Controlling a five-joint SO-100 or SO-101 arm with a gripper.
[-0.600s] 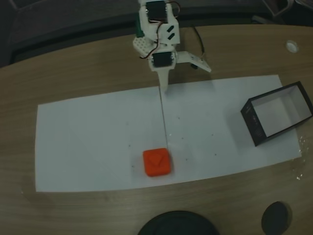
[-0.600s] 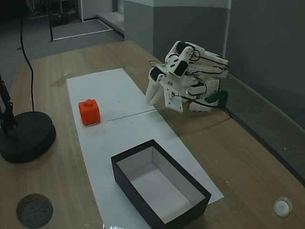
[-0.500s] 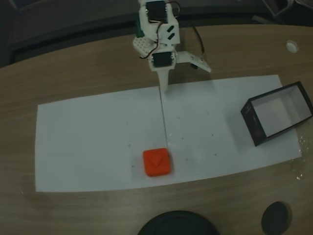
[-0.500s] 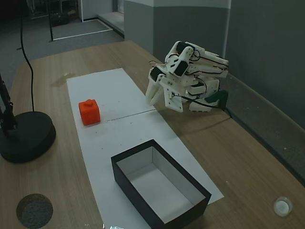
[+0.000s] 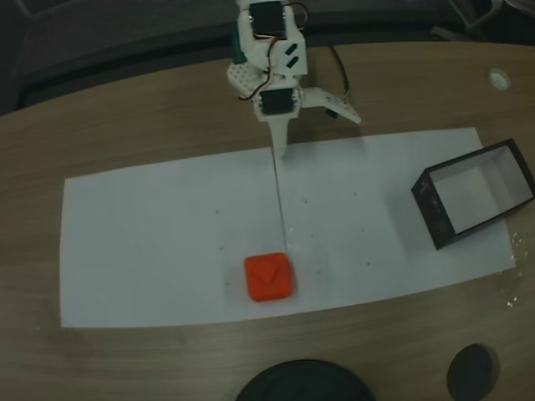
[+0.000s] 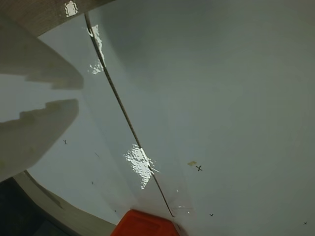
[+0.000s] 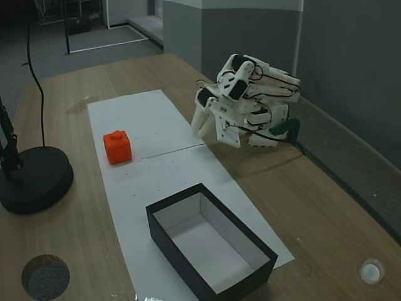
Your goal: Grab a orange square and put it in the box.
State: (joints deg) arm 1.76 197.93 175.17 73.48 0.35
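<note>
Overall light: pretty dim, both fixed views are looking murky and a bit grainy.
Glare: overhead light is bouncing off the white paper [image 6: 206, 88] in the wrist view, leaving shiny patches along its seam.
Shadows: soft ones are falling beside the orange square [image 5: 268, 276].
Focus: the wrist view's left edge is blurring out.

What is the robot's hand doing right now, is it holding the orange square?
Hand: holding nothing, near the far edge of the paper; open or closed cannot be told. The orange square sits on the paper.
</note>
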